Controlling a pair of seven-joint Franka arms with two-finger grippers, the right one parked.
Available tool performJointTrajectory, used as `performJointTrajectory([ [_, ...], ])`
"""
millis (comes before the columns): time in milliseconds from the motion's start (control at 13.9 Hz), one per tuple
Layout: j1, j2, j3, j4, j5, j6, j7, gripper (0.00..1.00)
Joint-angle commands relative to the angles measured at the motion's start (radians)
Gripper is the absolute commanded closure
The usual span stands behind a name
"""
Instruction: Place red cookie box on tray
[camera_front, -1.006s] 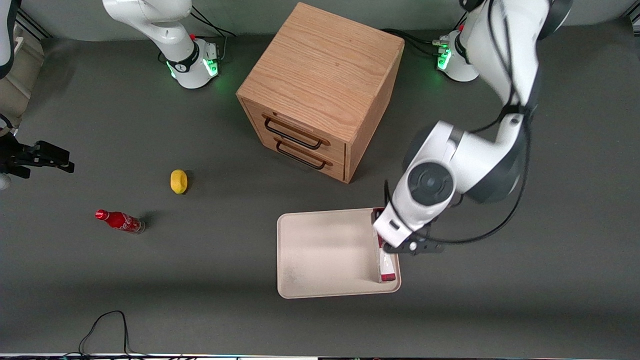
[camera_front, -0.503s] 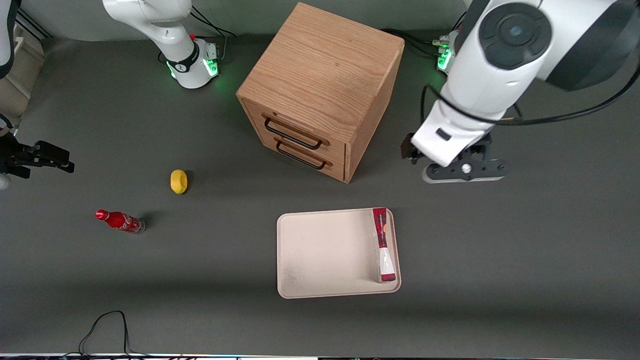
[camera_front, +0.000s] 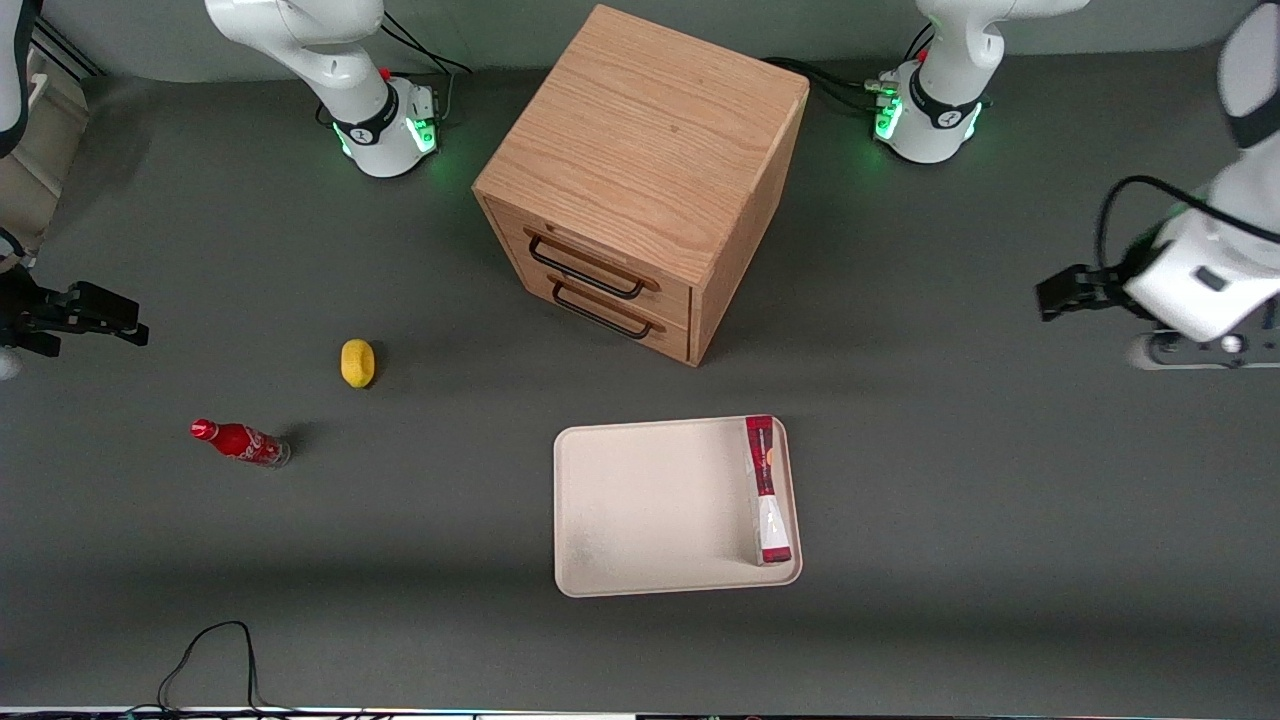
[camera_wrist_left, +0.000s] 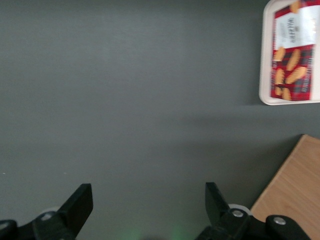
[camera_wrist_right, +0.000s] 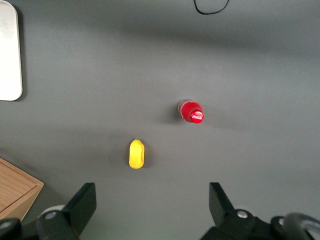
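Observation:
The red cookie box (camera_front: 768, 490) stands on its long narrow side in the cream-white tray (camera_front: 650, 500), along the tray's rim on the side toward the working arm's end. It also shows in the left wrist view (camera_wrist_left: 292, 50), inside the tray's rim (camera_wrist_left: 263, 75). My left gripper (camera_front: 1200, 352) is high above bare table toward the working arm's end, well away from the tray. In the left wrist view the gripper (camera_wrist_left: 148, 200) is open and empty, with only grey table between its fingers.
A wooden two-drawer cabinet (camera_front: 640, 170) stands farther from the front camera than the tray; its corner shows in the left wrist view (camera_wrist_left: 295, 185). A small red soda bottle (camera_front: 240, 442) and a yellow object (camera_front: 357, 362) lie toward the parked arm's end.
The left gripper was over the box on the tray. It has let go, risen and swung away toward the working arm's end of the table. The box stays in the tray.

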Motion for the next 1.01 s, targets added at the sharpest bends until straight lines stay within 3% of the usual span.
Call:
performJointTrajectory([
  [0, 0.052, -0.044, -0.011, -0.076, -0.013, 0.059, 0.042, 0.0],
  [359, 0.067, -0.078, -0.004, -0.165, -0.014, 0.159, 0.041, 0.0],
  [575, -0.044, -0.082, 0.114, -0.162, -0.014, 0.161, 0.038, 0.0],
  [934, -0.043, -0.104, 0.125, -0.145, -0.047, 0.148, 0.028, 0.0],
])
